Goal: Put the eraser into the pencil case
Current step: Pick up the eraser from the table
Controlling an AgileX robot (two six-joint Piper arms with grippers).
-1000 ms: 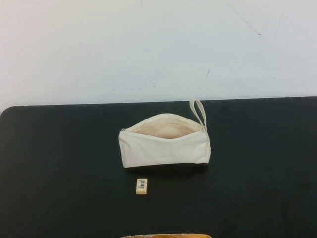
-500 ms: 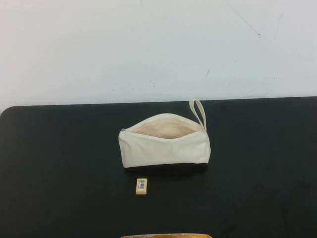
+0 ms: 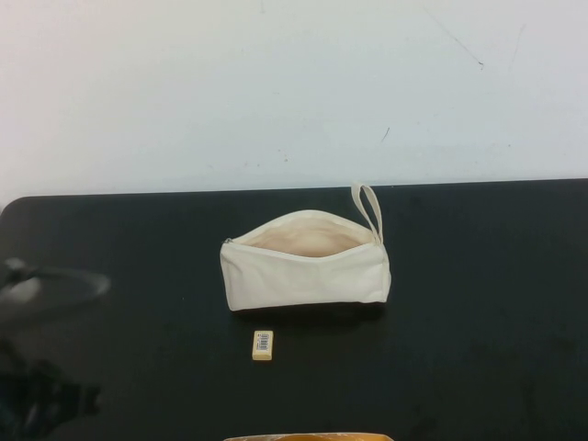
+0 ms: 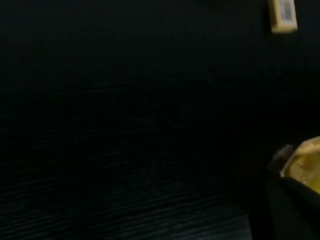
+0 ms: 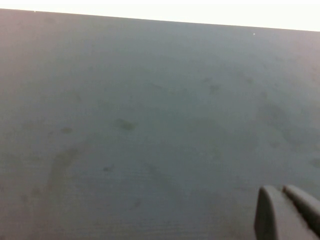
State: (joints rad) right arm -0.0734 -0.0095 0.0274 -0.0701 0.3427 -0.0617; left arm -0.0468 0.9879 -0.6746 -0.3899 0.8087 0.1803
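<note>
1. A black table (image 3: 478,276) sits against a white wall, seen from a raised camera on the robot's side.
2. The pencil case (image 3: 305,265) lies near the middle of the table, its zip open toward the wall so the pale lining shows. A small loop strap (image 3: 367,209) sticks out at its right end.
3. The eraser (image 3: 263,344), a tiny yellow block with a barcode label, lies flat on the table just in front of the pencil case, toward its left end, not touching it. In the left wrist view the eraser (image 4: 283,15) shows at the edge of the picture.
4. Judged from this, the task is at its start: the eraser is not yet picked up, and nothing is in the case. Grasping, lifting and dropping it into the opening are all left.
5. The left gripper (image 3: 41,390) appears as a dark blur at the table's near left corner, well apart from the eraser. It is closed, and it holds nothing visible.
6. The right gripper (image 5: 287,210) shows only in its own wrist view, above bare table. Its fingers (image 5: 270,212) lie pressed together, clenched on nothing.
</note>
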